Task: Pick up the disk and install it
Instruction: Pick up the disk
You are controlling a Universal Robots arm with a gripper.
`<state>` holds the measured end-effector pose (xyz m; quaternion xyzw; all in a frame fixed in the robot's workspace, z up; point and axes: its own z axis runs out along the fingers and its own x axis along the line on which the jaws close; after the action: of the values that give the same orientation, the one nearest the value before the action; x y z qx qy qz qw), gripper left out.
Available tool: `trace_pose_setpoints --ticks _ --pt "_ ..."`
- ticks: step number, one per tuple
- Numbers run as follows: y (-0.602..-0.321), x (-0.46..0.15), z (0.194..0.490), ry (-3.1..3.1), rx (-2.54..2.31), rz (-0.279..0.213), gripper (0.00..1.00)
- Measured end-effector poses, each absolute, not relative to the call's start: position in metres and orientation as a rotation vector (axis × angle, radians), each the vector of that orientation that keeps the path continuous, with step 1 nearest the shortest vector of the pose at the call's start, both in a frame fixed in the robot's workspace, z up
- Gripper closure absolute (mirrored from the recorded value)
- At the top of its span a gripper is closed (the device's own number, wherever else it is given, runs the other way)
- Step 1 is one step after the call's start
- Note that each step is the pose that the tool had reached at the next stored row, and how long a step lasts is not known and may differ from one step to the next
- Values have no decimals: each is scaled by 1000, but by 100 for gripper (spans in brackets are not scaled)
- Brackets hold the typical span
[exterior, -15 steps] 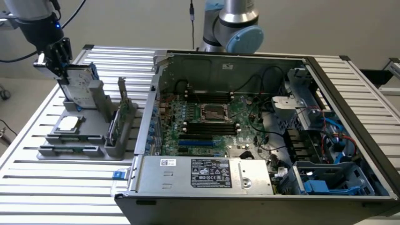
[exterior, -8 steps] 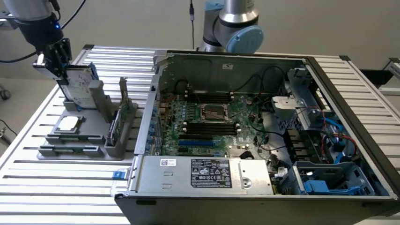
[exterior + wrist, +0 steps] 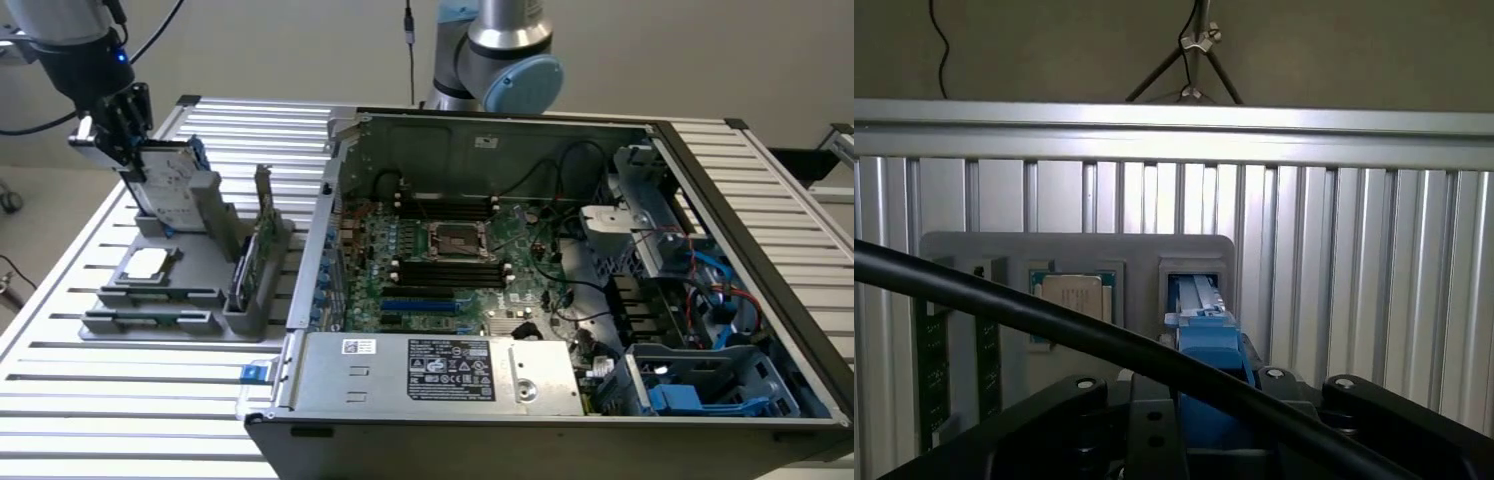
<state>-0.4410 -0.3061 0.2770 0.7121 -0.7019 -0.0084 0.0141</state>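
So your tool [image 3: 134, 160] is pinching the disk [image 3: 171, 180] by its blue frame [image 3: 1206, 350], upright at the grey holder [image 3: 203, 218].

We see the arm [image 3: 497, 55] in two parts in the exterior view. Its silver column with a light-blue joint cap stands at about twelve o'clock of the scene. Its black wrist [image 3: 78, 50] is at about ten o'clock, with a small blue light on it, and it points nearly straight down, a little tilted toward four o'clock. Under the wrist hangs the hand [image 3: 134, 160], also black, with the fingers downward. They are closed on the disk [image 3: 171, 175], which stands upright between them. In the wrist view the black fingers [image 3: 1079, 400] of the hand [image 3: 1206, 425] sit on both sides of the disk's [image 3: 1204, 345] blue edge.
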Motion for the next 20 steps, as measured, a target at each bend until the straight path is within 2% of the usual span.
trace_pose_setpoints --ticks 20 --pt "-306 -441 277 -2186 2217 -20 67"
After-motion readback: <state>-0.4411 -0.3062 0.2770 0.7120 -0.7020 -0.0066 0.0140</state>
